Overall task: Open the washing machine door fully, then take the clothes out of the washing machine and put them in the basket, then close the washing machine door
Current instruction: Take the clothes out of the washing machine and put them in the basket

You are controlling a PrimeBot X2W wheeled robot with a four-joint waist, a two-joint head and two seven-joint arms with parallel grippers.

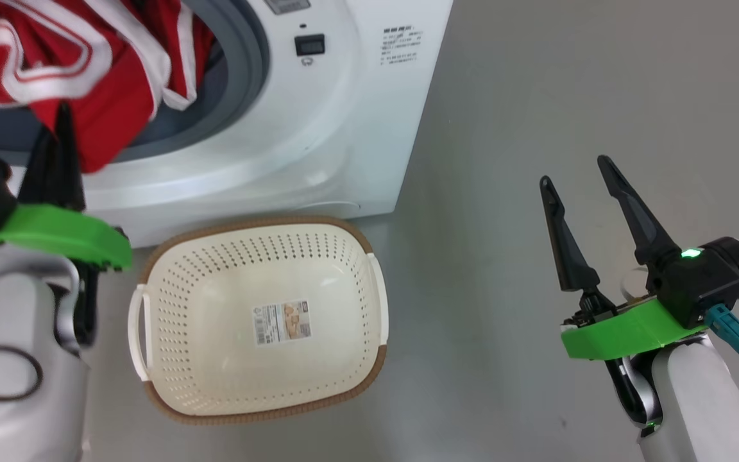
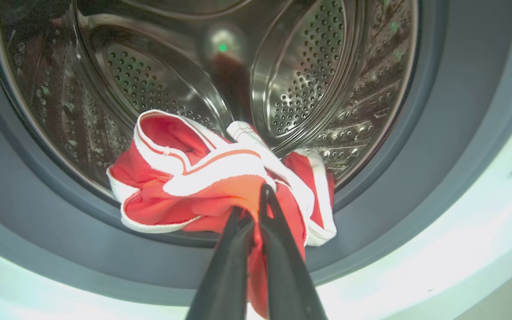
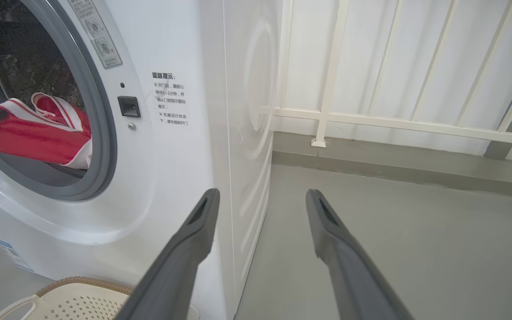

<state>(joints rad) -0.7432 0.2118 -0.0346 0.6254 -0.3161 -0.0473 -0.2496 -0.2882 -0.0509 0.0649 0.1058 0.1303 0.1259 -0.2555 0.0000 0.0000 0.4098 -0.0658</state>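
The red clothes (image 1: 93, 70) with white trim hang out over the grey rubber ring of the white washing machine (image 1: 318, 128). My left gripper (image 1: 61, 119) is shut on the clothes (image 2: 202, 178) at the drum mouth, fabric pinched between its two dark fingers (image 2: 278, 231). The steel drum (image 2: 305, 80) behind them looks bare. The cream basket (image 1: 260, 317) with a brown rim stands on the floor below the opening, nothing in it. My right gripper (image 1: 578, 170) stays open over the floor to the right, away from the machine. The clothes (image 3: 34, 133) and the basket's corner (image 3: 74, 300) show in the right wrist view. The washing machine door is out of view.
Grey floor (image 1: 568, 96) stretches to the right of the machine and around the basket. A white wall with railing bars (image 3: 394, 124) stands behind the machine's right side.
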